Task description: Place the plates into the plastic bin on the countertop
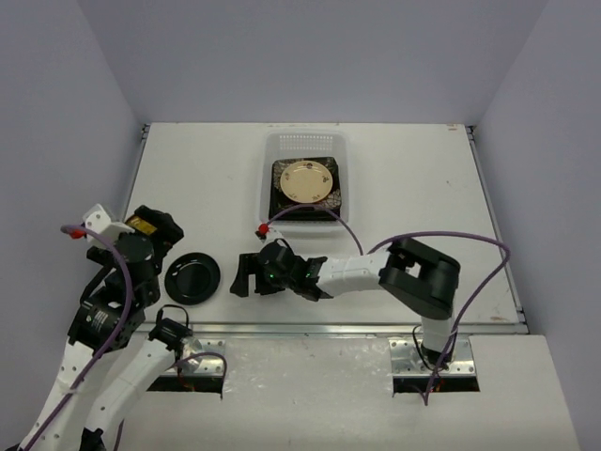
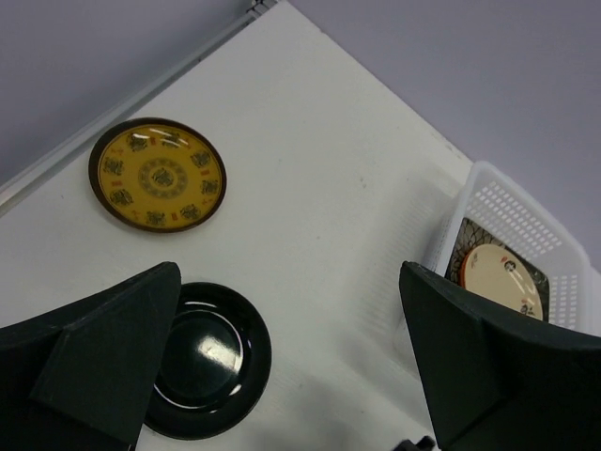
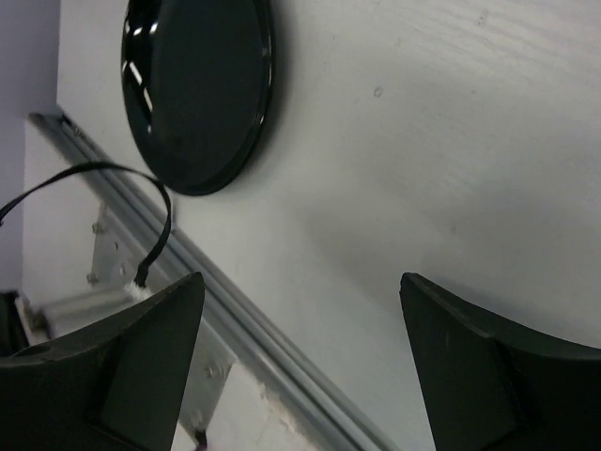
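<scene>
A round black plate (image 1: 192, 278) lies on the countertop (image 1: 413, 178) near its front left. My right gripper (image 1: 246, 275) hovers open and empty just right of that plate, apart from it; in the right wrist view the black plate (image 3: 197, 89) sits beyond the fingertips (image 3: 141, 357). My left gripper (image 1: 158, 228) hangs open and high over the left side. Its camera shows the black plate (image 2: 202, 362), a patterned yellow plate (image 2: 158, 175) further off, and the plastic bin (image 2: 515, 202). The bin (image 1: 268, 178) holds a beige round plate (image 1: 306, 180) on a dark square plate (image 1: 282, 202).
The metal rail (image 3: 272, 348) of the table's front edge runs on the near side of my right gripper. A loose black cable (image 3: 113, 174) hangs by the rail. The purple cable (image 1: 451, 240) arcs over my right arm. Walls close in the left, back and right sides.
</scene>
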`<action>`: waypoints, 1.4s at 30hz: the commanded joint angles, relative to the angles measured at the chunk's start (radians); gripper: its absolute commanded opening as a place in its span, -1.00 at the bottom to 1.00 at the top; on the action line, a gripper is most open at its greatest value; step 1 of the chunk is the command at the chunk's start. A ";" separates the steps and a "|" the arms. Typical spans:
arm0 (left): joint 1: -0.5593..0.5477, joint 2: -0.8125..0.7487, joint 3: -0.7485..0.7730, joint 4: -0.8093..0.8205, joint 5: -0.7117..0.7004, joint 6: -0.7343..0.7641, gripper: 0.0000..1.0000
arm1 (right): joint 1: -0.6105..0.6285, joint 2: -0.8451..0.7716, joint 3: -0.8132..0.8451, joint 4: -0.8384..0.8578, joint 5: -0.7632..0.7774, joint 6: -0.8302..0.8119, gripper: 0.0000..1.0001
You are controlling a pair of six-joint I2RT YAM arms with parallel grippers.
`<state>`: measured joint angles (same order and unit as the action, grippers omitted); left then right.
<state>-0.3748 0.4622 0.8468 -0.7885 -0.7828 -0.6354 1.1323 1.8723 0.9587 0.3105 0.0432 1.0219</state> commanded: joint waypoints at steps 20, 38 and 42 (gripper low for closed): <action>-0.010 -0.183 -0.032 0.061 -0.016 0.016 1.00 | 0.055 0.447 0.399 -0.047 0.296 0.486 -0.90; -0.010 -0.162 -0.038 0.084 0.018 0.039 1.00 | -0.035 -0.233 -0.012 0.149 0.254 0.134 -1.00; -0.009 -0.137 -0.044 0.118 0.054 0.064 1.00 | -0.174 -0.398 -0.043 0.050 0.218 0.044 -1.00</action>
<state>-0.3748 0.2885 0.8162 -0.7426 -0.7731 -0.6110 1.1052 1.6366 0.9399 0.3835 0.2742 1.2173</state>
